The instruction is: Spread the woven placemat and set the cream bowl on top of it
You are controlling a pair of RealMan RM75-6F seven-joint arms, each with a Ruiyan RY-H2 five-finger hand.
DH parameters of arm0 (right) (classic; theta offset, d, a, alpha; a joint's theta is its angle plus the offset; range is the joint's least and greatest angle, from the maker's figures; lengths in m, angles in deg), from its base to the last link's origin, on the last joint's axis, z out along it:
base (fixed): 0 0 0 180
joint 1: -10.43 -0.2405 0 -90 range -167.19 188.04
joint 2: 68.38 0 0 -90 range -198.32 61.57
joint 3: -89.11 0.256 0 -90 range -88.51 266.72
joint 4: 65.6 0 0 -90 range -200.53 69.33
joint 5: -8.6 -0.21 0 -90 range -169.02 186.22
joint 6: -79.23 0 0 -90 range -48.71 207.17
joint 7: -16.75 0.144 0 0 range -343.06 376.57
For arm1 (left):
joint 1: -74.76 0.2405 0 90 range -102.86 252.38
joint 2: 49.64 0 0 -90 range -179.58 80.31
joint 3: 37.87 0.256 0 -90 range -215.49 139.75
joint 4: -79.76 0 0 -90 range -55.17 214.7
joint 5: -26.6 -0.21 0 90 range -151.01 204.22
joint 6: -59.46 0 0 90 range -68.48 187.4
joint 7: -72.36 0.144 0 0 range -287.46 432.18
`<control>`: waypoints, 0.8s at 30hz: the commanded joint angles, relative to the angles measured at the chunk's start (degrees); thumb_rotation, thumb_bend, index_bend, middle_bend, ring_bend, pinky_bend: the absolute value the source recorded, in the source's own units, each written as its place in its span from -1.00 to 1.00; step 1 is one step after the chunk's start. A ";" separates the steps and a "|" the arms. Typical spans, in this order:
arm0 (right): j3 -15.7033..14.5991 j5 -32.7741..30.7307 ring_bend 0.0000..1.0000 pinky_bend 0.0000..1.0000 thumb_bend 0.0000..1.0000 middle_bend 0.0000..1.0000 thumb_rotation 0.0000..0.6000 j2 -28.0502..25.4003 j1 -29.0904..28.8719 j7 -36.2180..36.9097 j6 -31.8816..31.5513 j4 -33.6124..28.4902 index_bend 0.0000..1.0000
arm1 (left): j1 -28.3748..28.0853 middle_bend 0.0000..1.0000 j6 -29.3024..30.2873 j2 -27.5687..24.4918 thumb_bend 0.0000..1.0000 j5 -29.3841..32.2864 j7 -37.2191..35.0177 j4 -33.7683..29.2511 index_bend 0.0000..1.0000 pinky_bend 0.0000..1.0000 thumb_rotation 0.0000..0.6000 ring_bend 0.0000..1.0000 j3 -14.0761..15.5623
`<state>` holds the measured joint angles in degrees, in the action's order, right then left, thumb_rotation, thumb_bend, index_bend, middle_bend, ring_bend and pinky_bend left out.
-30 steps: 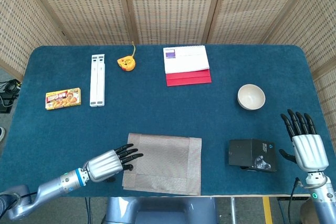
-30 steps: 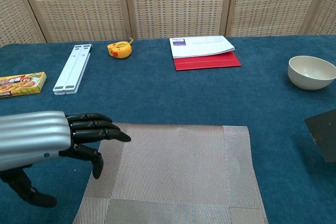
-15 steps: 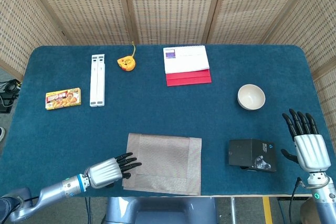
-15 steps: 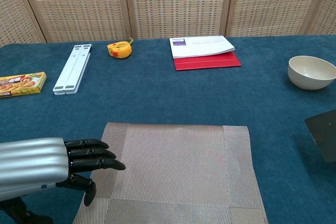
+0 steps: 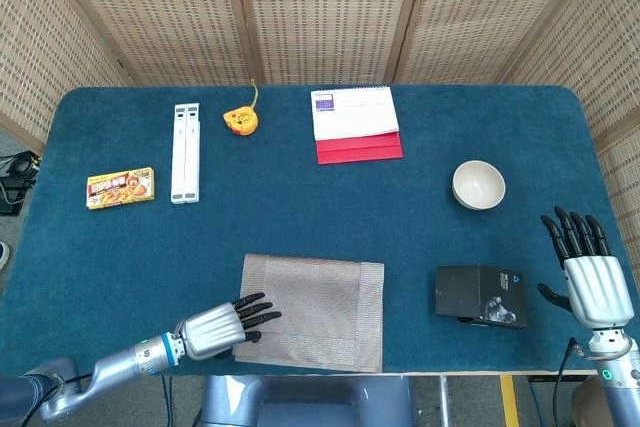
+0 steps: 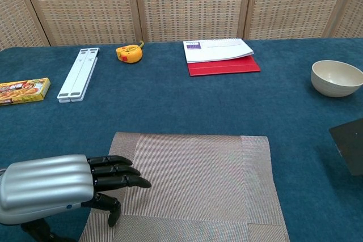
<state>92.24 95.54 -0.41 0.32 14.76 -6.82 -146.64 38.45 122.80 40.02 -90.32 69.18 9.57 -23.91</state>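
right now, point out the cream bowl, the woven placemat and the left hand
cream round bowl (image 5: 478, 185), head view, inner hollow
grey woven placemat (image 5: 325, 309), head view, bare middle
left hand (image 6: 54, 188), chest view, silver back of hand

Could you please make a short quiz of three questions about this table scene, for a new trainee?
1. True or false: the cream bowl already sits on the woven placemat.
2. Which hand is at the placemat's edge?
A. left hand
B. right hand
C. both
3. Fill in: between the placemat and the right hand lies a ___ box.

Key
1. False; the bowl stands on the blue table, apart from the mat.
2. A
3. black
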 commanded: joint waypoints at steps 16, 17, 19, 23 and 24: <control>0.33 0.91 -1.00 -1.00 -1.00 -1.00 1.00 -0.71 0.74 0.08 -0.56 -0.97 -0.98 | -1.92 -1.00 -0.83 1.05 -0.21 1.63 2.59 -1.81 -0.14 -1.00 1.00 -1.00 0.04; 0.34 0.95 -1.00 -1.00 -1.00 -1.00 1.00 -0.73 0.77 0.10 -0.58 -0.99 -0.98 | -1.95 -1.00 -0.79 1.07 -0.20 1.71 2.72 -1.90 -0.14 -1.00 1.00 -1.00 0.00; 0.38 1.05 -1.00 -1.00 -1.00 -1.00 1.00 -0.79 0.80 0.16 -0.58 -1.04 -0.98 | -2.02 -1.00 -0.83 1.14 -0.19 2.00 3.03 -2.01 -0.14 -1.00 1.00 -1.00 -0.09; 0.48 1.09 -1.00 -1.00 -1.00 -1.00 1.00 -0.85 0.86 0.28 -0.47 -1.11 -0.98 | -2.32 -1.00 -1.34 1.21 -0.19 2.75 3.26 -2.30 -0.13 -1.00 1.00 -1.00 -0.15; 0.52 1.09 -1.00 -1.00 -1.00 -1.00 1.00 -0.85 0.87 0.27 -0.45 -1.09 -0.98 | -2.40 -1.00 -1.42 1.23 -0.19 2.90 3.36 -2.35 -0.13 -1.00 1.00 -1.00 -0.16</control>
<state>92.76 96.64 -1.26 1.19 15.03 -7.27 -147.72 36.12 121.46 41.24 -87.50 72.48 7.27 -24.06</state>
